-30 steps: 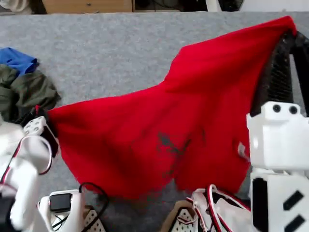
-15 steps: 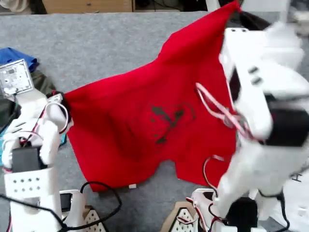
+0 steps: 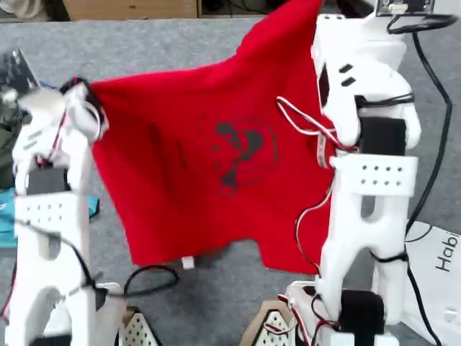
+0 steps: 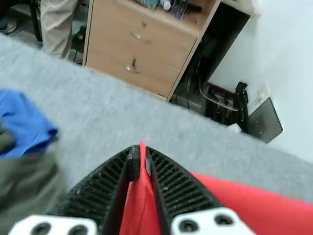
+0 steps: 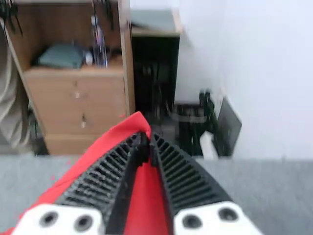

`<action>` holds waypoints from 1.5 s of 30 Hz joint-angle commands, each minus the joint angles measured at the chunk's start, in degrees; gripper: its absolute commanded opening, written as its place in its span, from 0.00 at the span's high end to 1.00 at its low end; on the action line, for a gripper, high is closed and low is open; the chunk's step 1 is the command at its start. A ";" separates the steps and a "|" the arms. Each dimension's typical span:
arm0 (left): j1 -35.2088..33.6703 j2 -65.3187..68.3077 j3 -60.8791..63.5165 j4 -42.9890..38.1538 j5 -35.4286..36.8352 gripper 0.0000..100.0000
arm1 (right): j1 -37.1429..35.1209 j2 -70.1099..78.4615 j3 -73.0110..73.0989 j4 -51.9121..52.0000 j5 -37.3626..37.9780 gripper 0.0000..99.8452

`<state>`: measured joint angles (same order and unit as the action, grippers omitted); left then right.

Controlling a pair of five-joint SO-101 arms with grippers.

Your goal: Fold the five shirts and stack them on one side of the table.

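Red shirt [image 3: 216, 158] stretched from left arm [image 3: 47, 216] to right arm [image 3: 367, 180], curtains off middle of desk [image 3: 166, 43]. Far-left grey strip open, passable. Left edge blocked: blue shirt [image 4: 22, 122], olive shirt [image 4: 24, 181] heaped. Black cable [image 3: 155, 280] loops along near edge.

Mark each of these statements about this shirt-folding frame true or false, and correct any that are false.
1. The left tool and the right tool are each shut on the red cotton shirt with a dark print. True.
2. A crumpled blue shirt lies beside an olive-green garment on the grey felt-covered table. True.
3. The red shirt lies folded flat on the table. False: it hangs spread out between the two tools.
4. The dark print is hidden from the high view. False: it faces that camera.
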<state>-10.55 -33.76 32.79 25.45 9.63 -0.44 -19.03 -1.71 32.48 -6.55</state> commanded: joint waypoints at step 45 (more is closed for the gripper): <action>8.09 14.20 3.25 35.25 -6.15 0.98 | 9.89 -20.09 17.27 38.68 30.86 1.00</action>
<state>-3.87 -18.81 34.46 61.23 4.00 6.15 -35.91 12.44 71.34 22.99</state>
